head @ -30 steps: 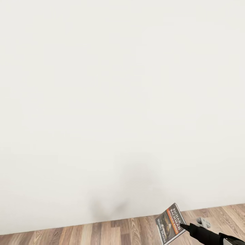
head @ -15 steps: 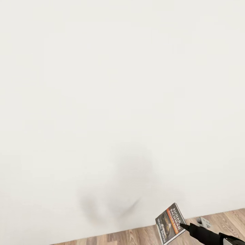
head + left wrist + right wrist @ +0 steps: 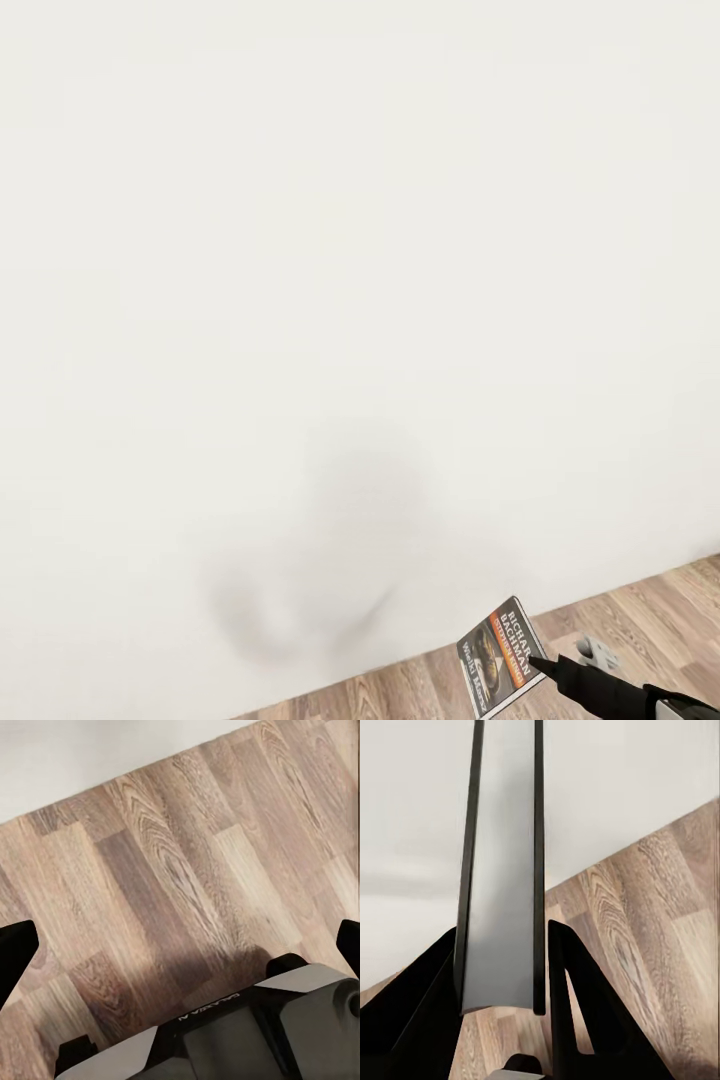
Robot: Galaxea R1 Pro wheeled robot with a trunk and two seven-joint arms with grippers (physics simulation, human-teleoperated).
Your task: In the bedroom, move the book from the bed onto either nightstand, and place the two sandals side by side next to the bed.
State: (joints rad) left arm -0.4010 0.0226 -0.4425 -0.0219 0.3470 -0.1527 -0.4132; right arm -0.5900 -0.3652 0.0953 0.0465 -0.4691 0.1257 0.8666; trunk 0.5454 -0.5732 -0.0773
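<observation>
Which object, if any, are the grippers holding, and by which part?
The right gripper pinches the book by one edge, a finger on each cover; the left gripper holds nothing.

Looking like a room in a home — a plain white wall (image 3: 300,250) taking up most of the head view, meeting a brown wood-plank floor (image 3: 640,620) at its foot — the same planks (image 3: 172,885) showing close up, grain and all.
</observation>
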